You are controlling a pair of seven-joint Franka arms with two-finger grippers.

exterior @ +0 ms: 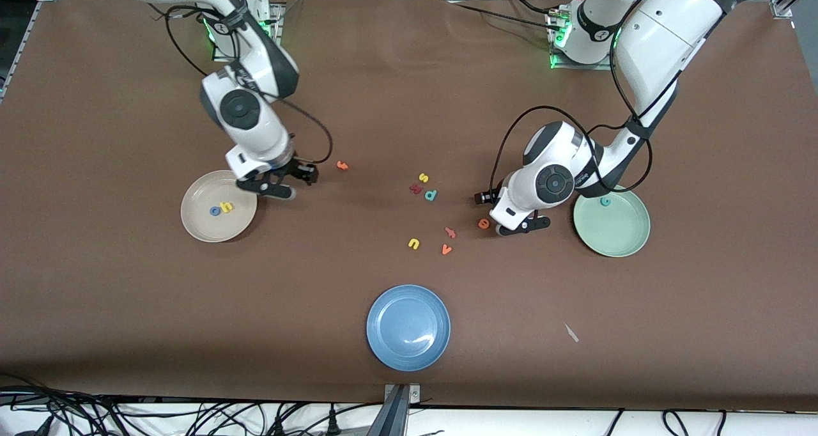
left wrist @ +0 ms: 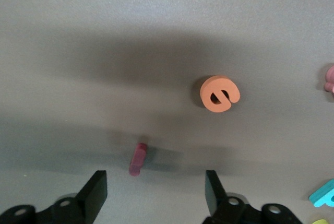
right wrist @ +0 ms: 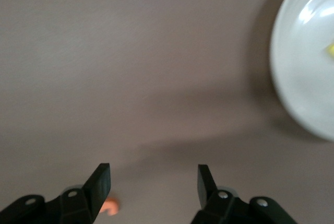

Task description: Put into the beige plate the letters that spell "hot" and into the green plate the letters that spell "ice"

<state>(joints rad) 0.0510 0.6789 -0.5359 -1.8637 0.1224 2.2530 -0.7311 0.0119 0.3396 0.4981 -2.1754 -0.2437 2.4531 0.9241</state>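
Observation:
The beige plate lies toward the right arm's end and holds the blue o and the yellow h. My right gripper hangs open and empty beside that plate's rim, between it and the orange t. The green plate holds the teal c. My left gripper is low over the table beside it, open. The dark red i lies just ahead of its fingertips, untouched. The orange e lies a little farther on, also seen as the e.
Loose letters lie mid-table: a yellow s, a dark red k, a teal d, a pink letter, an orange v, a yellow u. A blue plate sits nearest the front camera.

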